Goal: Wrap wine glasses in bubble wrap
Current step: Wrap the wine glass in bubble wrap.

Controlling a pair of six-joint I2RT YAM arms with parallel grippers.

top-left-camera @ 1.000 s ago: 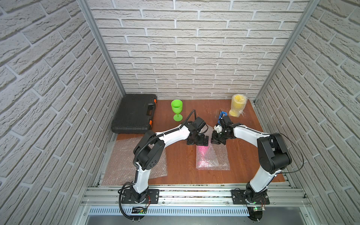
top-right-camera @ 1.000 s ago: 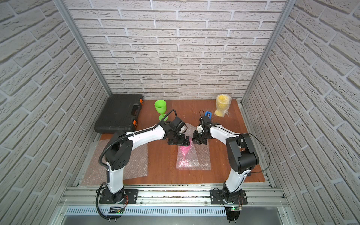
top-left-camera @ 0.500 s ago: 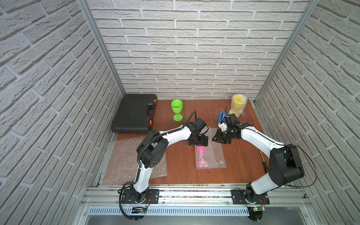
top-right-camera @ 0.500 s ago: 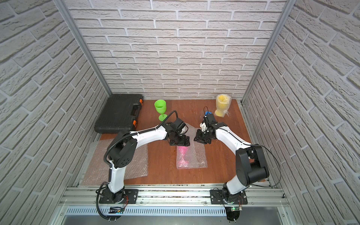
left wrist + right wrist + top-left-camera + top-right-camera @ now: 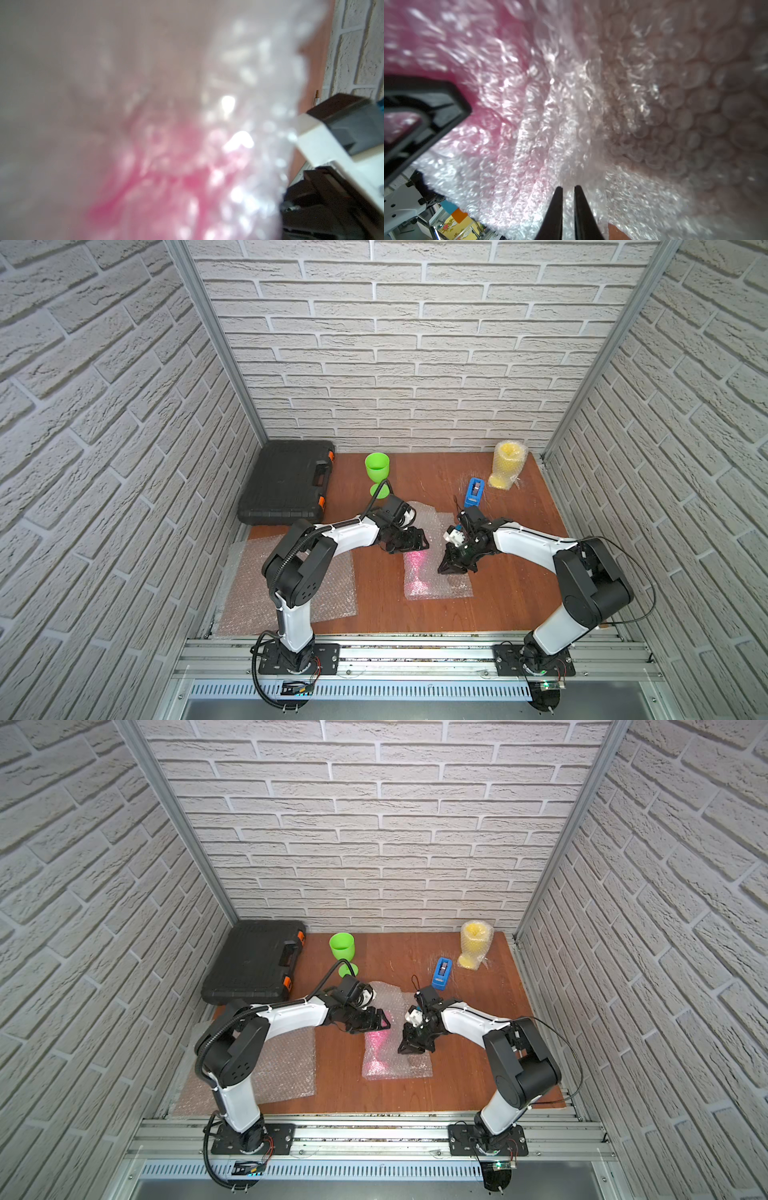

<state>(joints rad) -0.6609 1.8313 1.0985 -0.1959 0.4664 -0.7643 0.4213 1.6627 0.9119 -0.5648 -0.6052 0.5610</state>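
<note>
A hot pink wine glass (image 5: 419,572) lies on the table under a crinkled sheet of bubble wrap (image 5: 451,591), its colour showing through. My left gripper (image 5: 419,541) stands open at the glass's far end. Bubble wrap (image 5: 239,104) pressed close blurs the left wrist view and hides the jaws there. My right gripper (image 5: 451,569) points down onto the sheet beside the glass. In the right wrist view this gripper (image 5: 568,187) is shut on a thin fold of bubble wrap (image 5: 571,124). A bare green wine glass (image 5: 377,472) stands at the back. A yellow one (image 5: 508,464) stands wrapped at the back right.
A blue tape dispenser (image 5: 475,491) sits just behind the right gripper. A black tool case (image 5: 286,485) lies at the back left. Spare bubble wrap sheets (image 5: 336,593) lie flat at the front left, under the left arm.
My right gripper has come from the sheet's far right edge forward and left onto the wrap beside the pink glass. The left jaws have narrowed slightly.
</note>
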